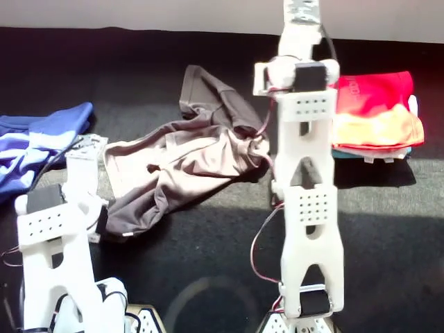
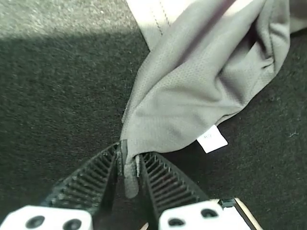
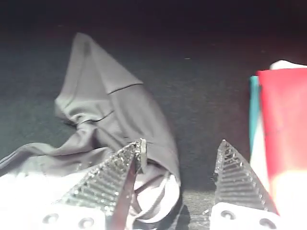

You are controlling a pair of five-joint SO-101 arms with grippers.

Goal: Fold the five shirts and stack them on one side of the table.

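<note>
Left pincer is closed tight on a hem corner of the grey shirt, with a nub of cloth sticking out between the ribbed fingers. It grips the corner, not the middle, probably so the edge can be pulled straight or carried over for a fold. A white tag hangs off the same hem, just beside the grip.

The grey shirt lies crumpled mid-desk. One sleeve points toward the far edge and the body is bunched and creased, so it isn't flat enough to fold yet.

Right pincer is wide open and holds nothing. It sits over the other end of the grey shirt, near the sleeve. My guess is it's there to take a second corner so both arms can stretch the cloth.

The stack of folded shirts sits at the right side of the desk, with red on top and white and teal edges under it. It's well apart from the grey one, so that side looks like the drop-off spot. In the right wrist view the stack is just beside the open fingers.

A blue shirt lies unfolded at the left edge, untouched, with a cable across it. Judging by this, grey is the shirt in hand, blue is left to do, and the task is past halfway.

Risk: the thin corner grip may slip when pulled.
</note>
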